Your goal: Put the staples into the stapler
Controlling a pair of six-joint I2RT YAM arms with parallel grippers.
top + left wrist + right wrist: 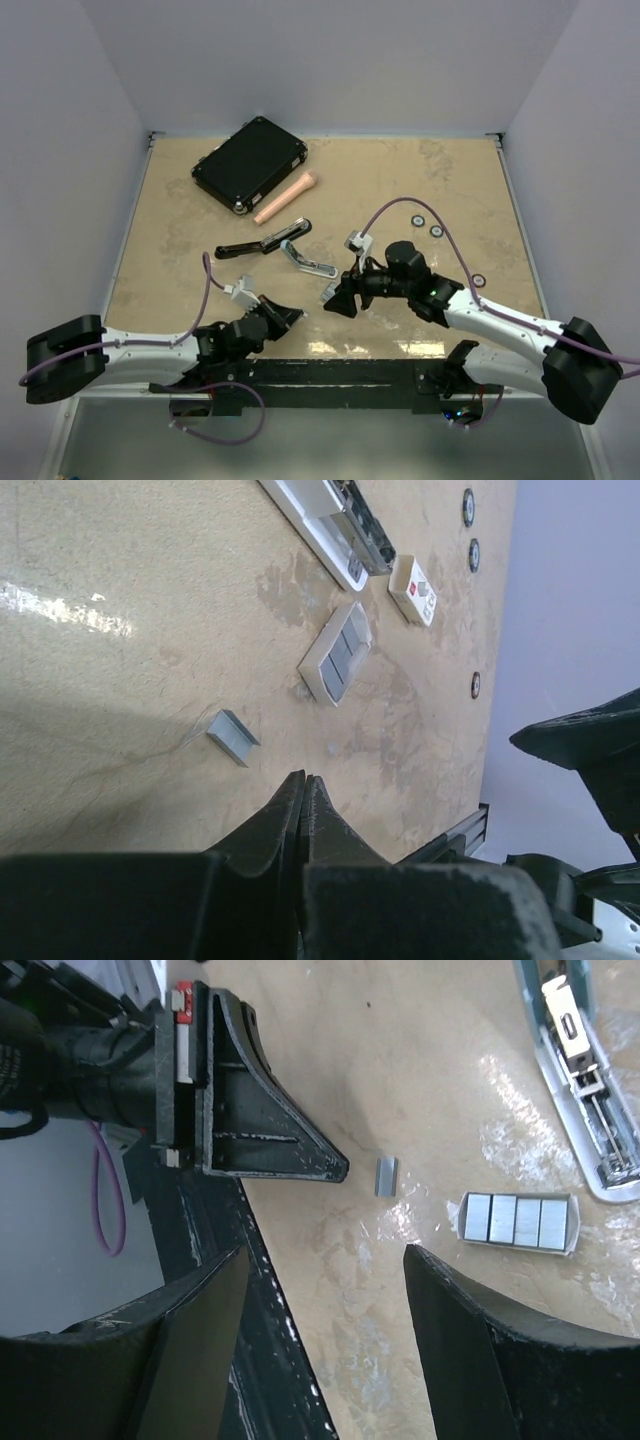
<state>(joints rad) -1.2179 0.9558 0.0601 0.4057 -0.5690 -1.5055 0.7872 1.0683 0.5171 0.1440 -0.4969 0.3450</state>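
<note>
The staples [232, 737] are a small grey ribbed block lying loose on the tan table, just ahead of my left gripper [303, 778], which is shut and empty. In the right wrist view the staples [386, 1175] sit just past the left gripper's fingertips [300, 1160] and left of a white tray [520, 1223] holding several more strips. The white stapler [585, 1070] lies open, with its channel showing. My right gripper [325, 1255] hovers open above bare table, short of the staples. From the top, the left gripper [293, 315] and the right gripper [335, 298] are close together.
A black stapler [262, 240] lies behind the white stapler [305, 260]. A black case [250, 163] and a peach cylinder [286, 198] sit at the back left. Small black rings [418, 222] lie to the right. A little white box [412, 590] is near the tray [337, 653].
</note>
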